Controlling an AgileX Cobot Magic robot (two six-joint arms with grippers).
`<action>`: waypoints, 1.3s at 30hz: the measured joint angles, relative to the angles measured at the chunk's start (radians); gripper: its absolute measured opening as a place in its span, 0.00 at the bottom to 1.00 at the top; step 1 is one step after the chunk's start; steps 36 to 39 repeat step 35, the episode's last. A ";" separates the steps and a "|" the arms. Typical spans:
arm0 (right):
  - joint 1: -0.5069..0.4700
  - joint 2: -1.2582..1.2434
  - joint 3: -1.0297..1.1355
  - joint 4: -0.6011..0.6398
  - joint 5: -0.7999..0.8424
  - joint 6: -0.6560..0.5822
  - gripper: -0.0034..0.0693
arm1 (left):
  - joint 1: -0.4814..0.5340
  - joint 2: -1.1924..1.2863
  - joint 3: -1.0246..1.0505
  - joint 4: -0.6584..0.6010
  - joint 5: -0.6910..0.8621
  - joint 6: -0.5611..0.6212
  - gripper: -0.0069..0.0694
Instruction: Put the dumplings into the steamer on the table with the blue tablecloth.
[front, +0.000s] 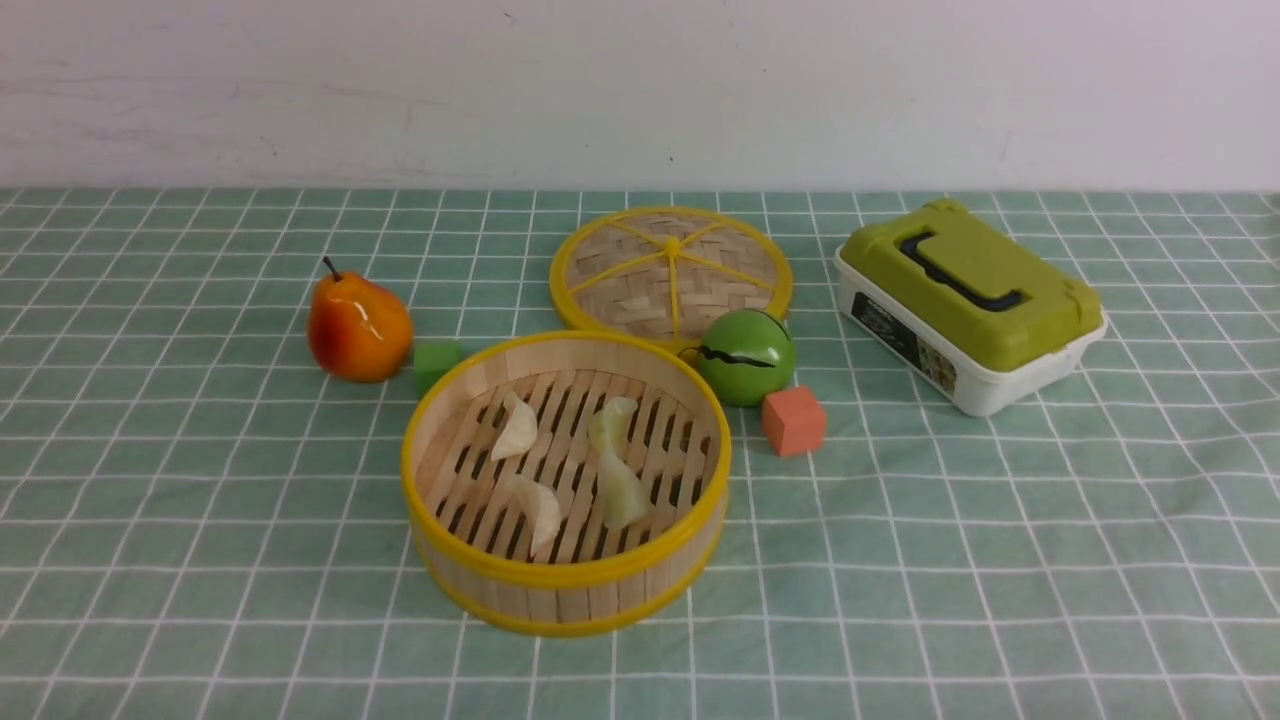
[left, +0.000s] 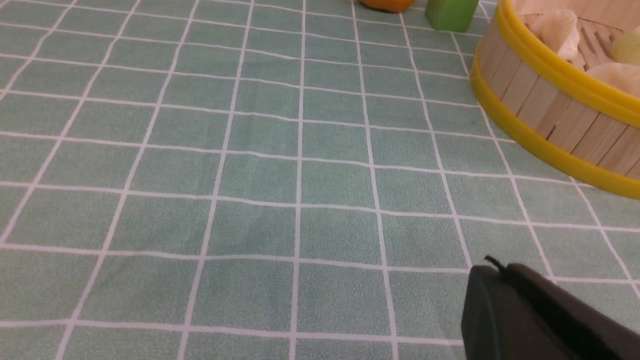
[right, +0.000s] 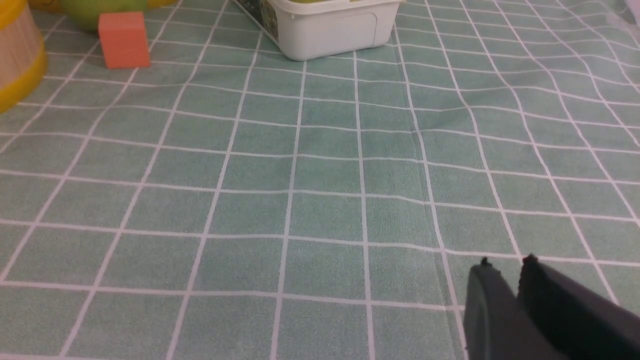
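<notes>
The steamer (front: 562, 598), a round bamboo basket with yellow rims, stands mid-table on the blue tablecloth (front: 200, 500). Several pale dumplings (front: 517, 428) lie on its slatted floor, two cream, two (front: 620, 490) faintly green. Neither gripper shows in the front view. In the left wrist view my left gripper (left: 492, 266) is shut with nothing in it, low over bare cloth, and the steamer (left: 545, 107) with dumplings (left: 560, 30) is some way off. My right gripper (right: 506, 262) hangs over bare cloth with a narrow gap between its fingers, holding nothing.
A woven lid (front: 670, 268) lies behind the steamer. A green ball (front: 745, 355) and an orange cube (front: 794, 420) sit to its right, a pear (front: 358, 325) and green cube (front: 436, 362) to its left. A green-lidded white box (front: 968, 305) stands at the right.
</notes>
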 joint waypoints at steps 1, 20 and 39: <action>0.000 0.000 0.000 0.000 0.000 0.000 0.18 | 0.000 0.000 0.000 0.000 0.000 0.000 0.07; 0.000 0.000 0.000 0.000 0.000 0.000 0.21 | 0.000 0.000 0.000 0.000 0.000 0.000 0.08; 0.000 0.000 0.000 0.000 0.000 0.000 0.24 | 0.000 0.000 0.000 -0.002 0.000 0.000 0.10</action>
